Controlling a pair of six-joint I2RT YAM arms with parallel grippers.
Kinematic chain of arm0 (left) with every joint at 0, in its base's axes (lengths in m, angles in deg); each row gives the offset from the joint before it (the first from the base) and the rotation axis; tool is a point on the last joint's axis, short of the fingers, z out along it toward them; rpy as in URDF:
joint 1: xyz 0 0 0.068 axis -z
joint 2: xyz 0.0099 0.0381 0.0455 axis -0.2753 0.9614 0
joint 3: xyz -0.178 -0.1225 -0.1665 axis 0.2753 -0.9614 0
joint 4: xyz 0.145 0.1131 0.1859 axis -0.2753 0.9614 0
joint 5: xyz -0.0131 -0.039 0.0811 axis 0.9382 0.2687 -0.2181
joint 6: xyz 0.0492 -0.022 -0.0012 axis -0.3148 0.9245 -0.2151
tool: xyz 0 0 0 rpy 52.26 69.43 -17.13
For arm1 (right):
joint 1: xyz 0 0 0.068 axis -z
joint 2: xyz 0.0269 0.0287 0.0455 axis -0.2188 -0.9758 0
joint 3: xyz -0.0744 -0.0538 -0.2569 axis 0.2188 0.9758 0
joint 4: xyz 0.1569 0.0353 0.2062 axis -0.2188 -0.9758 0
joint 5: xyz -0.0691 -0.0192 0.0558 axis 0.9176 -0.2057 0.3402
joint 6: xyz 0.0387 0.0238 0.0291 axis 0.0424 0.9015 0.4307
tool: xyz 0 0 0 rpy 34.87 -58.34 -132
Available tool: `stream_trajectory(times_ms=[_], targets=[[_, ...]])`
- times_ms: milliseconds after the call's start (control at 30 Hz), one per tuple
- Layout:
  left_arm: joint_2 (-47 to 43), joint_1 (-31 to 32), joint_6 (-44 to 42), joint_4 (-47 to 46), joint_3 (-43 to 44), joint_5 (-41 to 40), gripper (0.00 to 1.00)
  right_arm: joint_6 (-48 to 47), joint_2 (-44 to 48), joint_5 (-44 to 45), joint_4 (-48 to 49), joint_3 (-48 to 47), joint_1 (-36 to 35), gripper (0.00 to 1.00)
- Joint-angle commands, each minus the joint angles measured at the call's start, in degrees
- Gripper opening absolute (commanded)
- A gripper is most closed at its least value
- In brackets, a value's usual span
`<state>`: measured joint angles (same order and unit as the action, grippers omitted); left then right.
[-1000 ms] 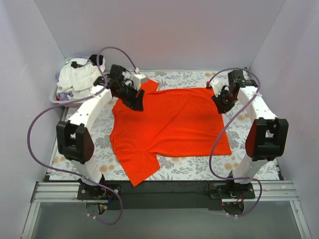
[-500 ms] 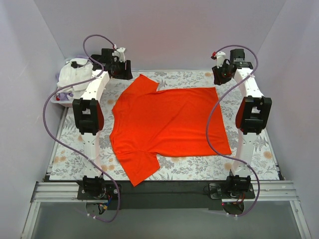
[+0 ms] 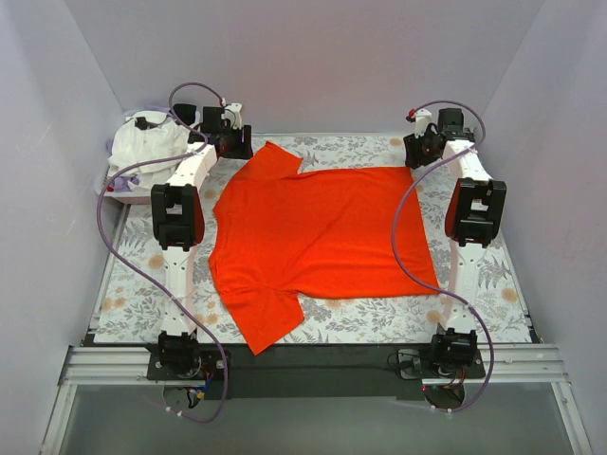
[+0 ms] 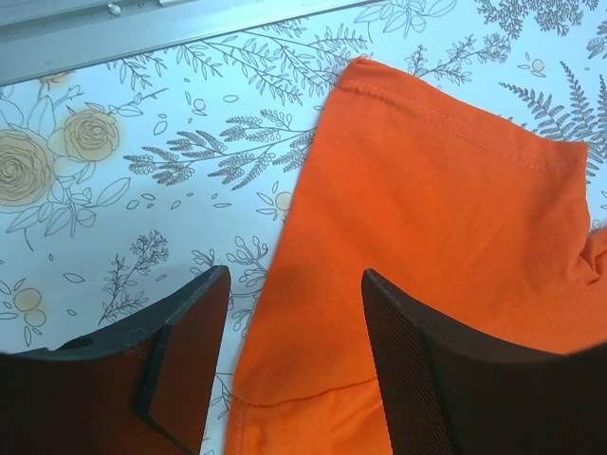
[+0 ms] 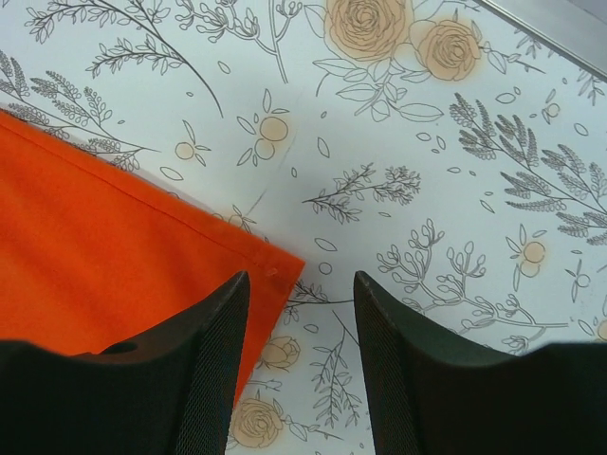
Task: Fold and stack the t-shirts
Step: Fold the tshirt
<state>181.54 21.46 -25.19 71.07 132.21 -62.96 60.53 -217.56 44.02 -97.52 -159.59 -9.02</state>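
Observation:
The orange-red t-shirt [image 3: 318, 237] lies spread flat on the floral cloth, collar to the left, hem to the right. My left gripper [image 3: 237, 147] is open and empty, hovering over the far sleeve [image 4: 427, 237]; its fingers [image 4: 427, 370] straddle the sleeve seam. My right gripper [image 3: 415, 152] is open and empty above the shirt's far right hem corner [image 5: 275, 261]; that corner lies just by the left finger [image 5: 213, 351]. White t-shirts [image 3: 147, 152] are heaped in a basket at the far left.
The grey-and-orange floral cloth [image 3: 474, 294] covers the table. The basket [image 3: 119, 194] stands at the far left corner against the wall. Pale walls close in on three sides. A metal rail [image 4: 142, 28] runs along the table's far edge.
Both arms have swung from over the shirt out to its far corners. The left gripper left the collar area for the far sleeve; the right gripper shifted to the far hem corner. The shirt has not moved.

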Motion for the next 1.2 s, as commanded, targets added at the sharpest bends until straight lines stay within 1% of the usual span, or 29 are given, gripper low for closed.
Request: stream_trajectory(times_ms=[0, 133, 267, 400, 467, 567, 600, 667, 733, 767, 967, 1167], targets=[[-0.6, 0.1, -0.2, -2.7, 2.1, -1.6, 0.57, -0.2, -1.2, -2.5, 3.2, -1.9, -0.4, 0.55], [0.1, 0.0, -0.3, -3.2, 2.1, -2.1, 0.57, -0.5, -2.6, -2.6, 3.3, -1.9, -0.4, 0.55], [1.4, 0.0, -0.1, -3.7, 2.6, -2.6, 0.59, -1.4, -2.2, -3.3, 3.3, -1.2, -0.5, 0.55], [3.1, 0.0, 0.6, -3.8, 4.1, -2.9, 0.59, -3.3, -1.4, -2.1, 2.2, 0.4, -0.9, 0.54], [3.6, 0.0, 0.7, -4.1, 4.2, -2.8, 0.60, -3.8, -1.3, -1.8, 2.1, 1.1, -1.0, 0.52], [4.6, 0.0, 0.9, -4.7, 4.3, -3.8, 0.61, -4.3, -2.1, -1.8, 1.0, -0.5, -1.2, 0.44], [4.9, 0.0, 0.9, -4.8, 4.6, -3.9, 0.61, -4.5, -2.4, -1.7, 0.6, -0.7, -1.3, 0.38], [6.1, 0.0, 1.0, -5.6, 5.3, -4.5, 0.61, -4.9, -2.5, -1.8, 0.1, -0.8, -1.6, 0.29], [7.1, 0.0, 0.7, -6.4, 5.9, -4.3, 0.62, -5.3, -2.4, -1.9, 0.0, -0.8, -1.7, 0.07], [7.9, 0.1, 0.3, -6.6, 6.3, -3.8, 0.61, -5.5, -2.4, -2.0, -0.1, -0.7, -1.8, 0.01], [9.4, 0.6, -1.4, -7.3, 6.4, -0.3, 0.59, -6.0, -2.3, -2.0, -0.1, -0.5, -2.0, 0.01], [9.7, 1.7, -2.8, -7.3, 5.2, 1.1, 0.56, -6.3, -2.3, -2.0, -0.2, -0.5, -2.0, 0.01]])
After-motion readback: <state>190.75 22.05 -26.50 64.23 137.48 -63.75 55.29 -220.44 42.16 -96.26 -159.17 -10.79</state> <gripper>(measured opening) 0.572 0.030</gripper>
